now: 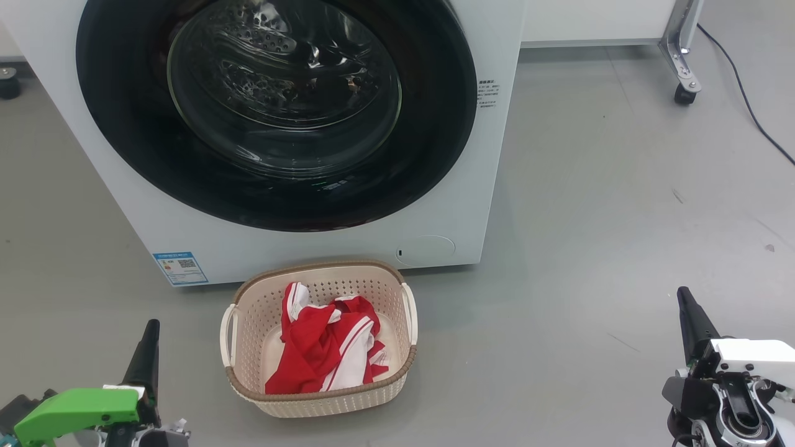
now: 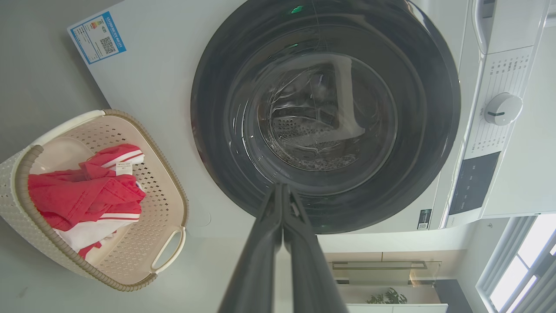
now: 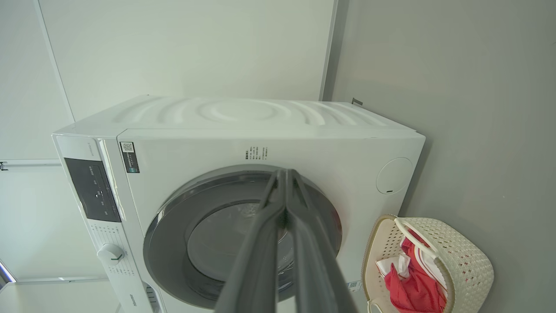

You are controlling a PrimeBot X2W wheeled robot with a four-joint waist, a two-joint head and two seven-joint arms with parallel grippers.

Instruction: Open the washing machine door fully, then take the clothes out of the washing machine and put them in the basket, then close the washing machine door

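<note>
All three steps appear done: washing machine door (image 1: 276, 112) shut; clothes (image 1: 323, 347) heaped in basket (image 1: 323, 405) on floor (image 1: 590, 248) at washing machine (image 1: 490, 186) front edge. Left gripper (image 1: 151, 329), right gripper (image 1: 684, 297): jaws closed, empty.

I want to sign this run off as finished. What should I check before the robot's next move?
1. Washing machine door shut flush: ok.
2. Door latched: cannot tell.
3. Clothes inside the basket: ok.
4. Nothing red showing through the door: ok, as far as visible.
5. Left gripper shut, empty: ok.
6. Right gripper shut, empty, clear of the door: ok.
</note>
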